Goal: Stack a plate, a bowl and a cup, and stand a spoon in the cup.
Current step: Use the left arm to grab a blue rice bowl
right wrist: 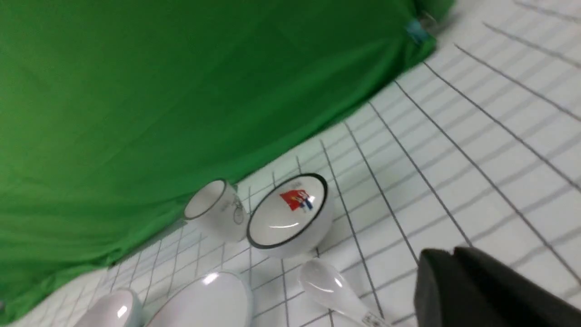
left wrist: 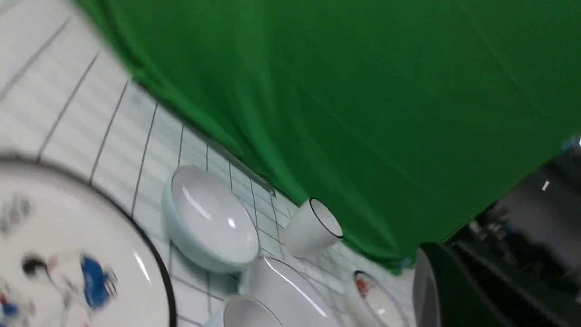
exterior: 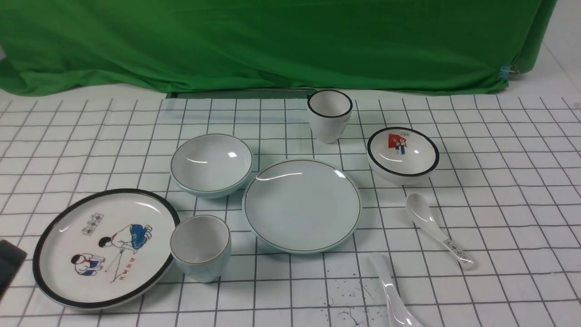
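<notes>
Plate: laid flat at the middle of the tabletop; judged stiff, glazed and slippery, and it can be left where it is as the base.
Bowl: set upright just beside the plate's far-left edge; whether they touch cannot be told. Judged moderately heavy and breakable, best taken by the rim wall, one finger inside and one outside.
Cup: stood upright close against the cartoon plate. Judged light with a smooth rounded wall, so a pinch over the rim is advised.
Spoon: laid at the near edge, right of centre, with its scoop partly cut off by the frame. Judged thin, glossy and easily chipped, best gripped at mid-handle.
Look-alikes to be left alone: black-rimmed cup, cartoon bowl, printed spoon.
Left gripper: pressed together, nothing seen held, moving at the near left.
Right gripper: dark fingers seen apart from the crockery; they are nearly closed and still closing.
</notes>
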Robot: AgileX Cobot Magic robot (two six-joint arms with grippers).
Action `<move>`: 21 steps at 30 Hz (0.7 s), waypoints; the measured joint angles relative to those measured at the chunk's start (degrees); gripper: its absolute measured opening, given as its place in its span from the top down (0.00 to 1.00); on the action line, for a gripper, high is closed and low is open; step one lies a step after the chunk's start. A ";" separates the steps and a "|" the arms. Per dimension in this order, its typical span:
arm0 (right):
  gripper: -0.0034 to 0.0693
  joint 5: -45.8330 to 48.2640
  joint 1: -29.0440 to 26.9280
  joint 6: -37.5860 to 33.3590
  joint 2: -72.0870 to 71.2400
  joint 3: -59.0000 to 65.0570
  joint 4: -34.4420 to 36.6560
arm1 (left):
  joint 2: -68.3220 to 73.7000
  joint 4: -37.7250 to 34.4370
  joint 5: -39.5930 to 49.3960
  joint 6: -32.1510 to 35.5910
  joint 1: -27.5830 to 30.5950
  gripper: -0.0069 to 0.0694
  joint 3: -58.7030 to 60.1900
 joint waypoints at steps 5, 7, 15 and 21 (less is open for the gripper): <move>0.94 6.43 5.43 -18.39 15.21 -15.17 0.00 | 15.53 20.38 15.57 1.11 0.00 0.95 -16.27; 0.94 12.34 7.46 -26.20 22.83 -23.29 -0.05 | 23.40 26.34 22.68 2.95 -0.65 0.95 -22.03; 0.94 38.75 10.64 -43.84 48.50 -42.43 -0.05 | 43.69 38.89 35.93 6.21 -8.99 0.95 -33.60; 0.94 43.14 17.84 -46.41 59.20 -46.25 -0.18 | 61.03 38.72 35.56 3.08 -12.34 0.90 -40.98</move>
